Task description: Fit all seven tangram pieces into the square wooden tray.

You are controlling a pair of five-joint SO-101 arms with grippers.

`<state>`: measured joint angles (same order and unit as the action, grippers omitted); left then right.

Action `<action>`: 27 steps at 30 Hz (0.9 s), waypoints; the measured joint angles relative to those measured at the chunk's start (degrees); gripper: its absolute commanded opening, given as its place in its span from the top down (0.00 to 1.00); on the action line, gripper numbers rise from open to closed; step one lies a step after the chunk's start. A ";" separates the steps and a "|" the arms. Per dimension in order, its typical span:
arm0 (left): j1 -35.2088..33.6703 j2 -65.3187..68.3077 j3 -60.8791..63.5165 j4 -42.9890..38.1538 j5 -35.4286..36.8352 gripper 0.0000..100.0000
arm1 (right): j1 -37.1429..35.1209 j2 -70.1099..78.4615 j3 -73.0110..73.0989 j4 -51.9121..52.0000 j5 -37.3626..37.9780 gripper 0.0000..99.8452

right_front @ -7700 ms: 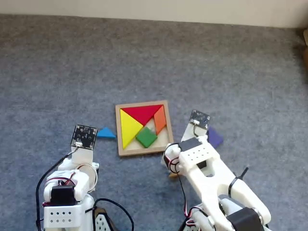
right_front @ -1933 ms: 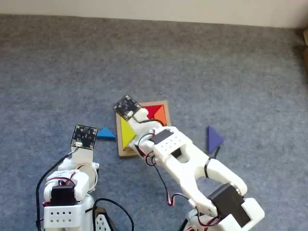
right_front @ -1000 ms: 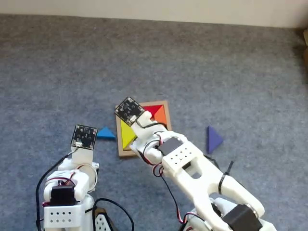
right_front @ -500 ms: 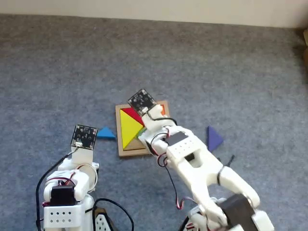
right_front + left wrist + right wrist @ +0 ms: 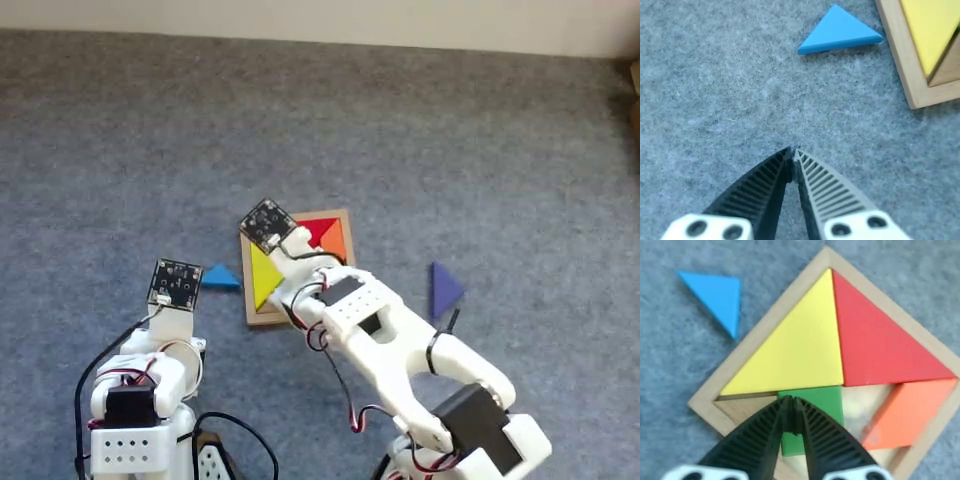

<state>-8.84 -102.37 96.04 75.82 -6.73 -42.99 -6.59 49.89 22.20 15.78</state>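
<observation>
The right gripper (image 5: pixel 791 407) is pinched shut with nothing between its fingers, its tips over the green square (image 5: pixel 815 405) inside the wooden tray (image 5: pixel 704 402). Whether the tips actually touch the square is hard to tell from the wrist view. The left gripper (image 5: pixel 792 152) is also clenched and empty, hanging over bare carpet (image 5: pixel 420 130) at about seven o'clock from the tray.

In the tray sit the yellow triangle (image 5: pixel 795 350), the red triangle (image 5: pixel 875 340), the orange piece (image 5: pixel 905 412), the green square and a plain wood-coloured triangle. Bare wood shows between green and orange, and the wood-coloured triangle lies beside the green square under the yellow triangle. The light blue triangle (image 5: pixel 222 278) lies on the carpet at nine o'clock from the tray, just beside it. The purple triangle (image 5: pixel 445 288) lies well apart at three o'clock.

The main risk is a shut gripper pressing on the green square. A sideways nudge could skew it, narrow the open gaps and wedge it against the yellow triangle, so the loose pieces no longer drop in. A hard push could also slide the whole tray across the carpet. The flat triangles on soft pile give the fingers little edge to catch. If both arms go for the blue triangle, they could collide.
</observation>
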 measured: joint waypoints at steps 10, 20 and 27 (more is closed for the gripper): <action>0.00 0.00 0.00 0.00 0.00 0.96 | 1.93 -7.30 0.00 0.53 0.00 0.99; 0.00 0.00 0.00 0.00 0.00 0.96 | 16.62 -27.25 -1.23 19.60 -5.27 0.98; 0.00 0.00 0.00 0.00 0.00 0.96 | 23.82 -27.96 -8.70 32.70 -6.77 0.98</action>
<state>-8.84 -102.37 96.04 75.82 -6.73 -19.16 -34.55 41.19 54.90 9.01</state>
